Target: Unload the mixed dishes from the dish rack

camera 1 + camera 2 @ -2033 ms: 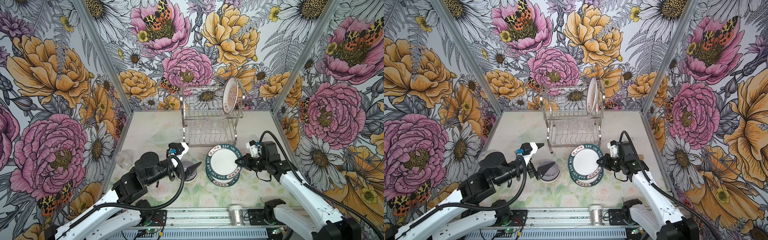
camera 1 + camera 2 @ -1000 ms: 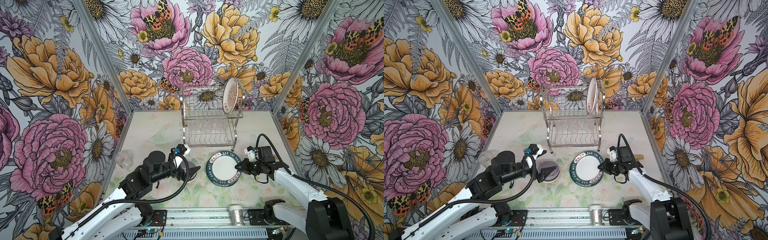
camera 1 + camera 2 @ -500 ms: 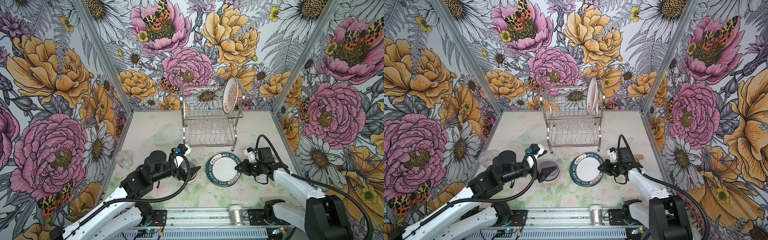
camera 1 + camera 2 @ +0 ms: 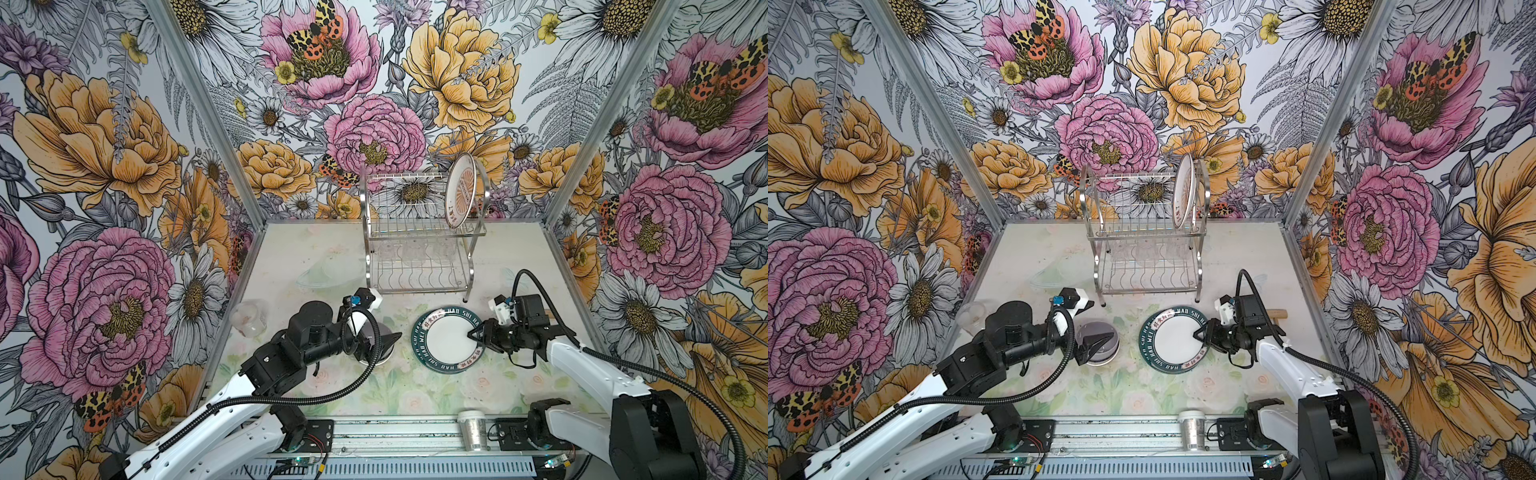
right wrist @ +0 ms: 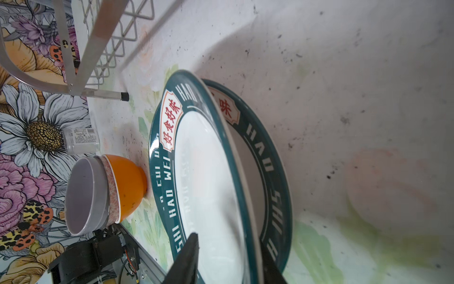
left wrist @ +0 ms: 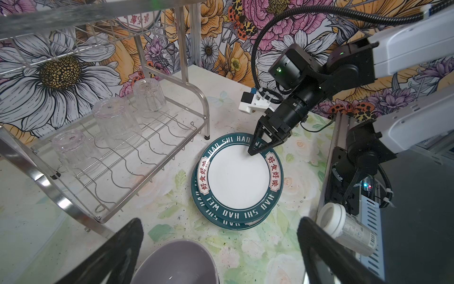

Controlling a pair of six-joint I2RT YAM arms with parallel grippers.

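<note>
The chrome dish rack point(image 4: 419, 249) point(image 4: 1142, 257) stands at the back. An orange sunburst plate point(image 4: 460, 195) point(image 4: 1183, 191) stands upright in its top tier, and three clear glasses point(image 6: 115, 123) sit upside down on the lower tier. Two green-rimmed plates point(image 4: 446, 345) point(image 6: 238, 177) lie stacked on the table, the upper one slightly offset. My right gripper point(image 4: 473, 332) point(image 5: 228, 242) straddles the upper plate's rim, jaws parted with a gap. My left gripper point(image 4: 388, 340) point(image 6: 220, 220) hangs open over the lavender bowl point(image 6: 177, 263), which is nested in a floral-patterned bowl point(image 5: 111, 186) and an orange bowl point(image 5: 127, 184).
A silver glittery cup point(image 4: 471, 430) point(image 6: 348, 231) with a white lid lies on the front rail. A clear tub point(image 4: 249, 318) sits at the table's left edge, and a clear dish point(image 4: 332, 270) lies left of the rack. Flowered walls close in three sides.
The right gripper has lowered the tilted green-rimmed plate onto the other one and its jaws have parted. The left arm has moved lower and turned a little.
</note>
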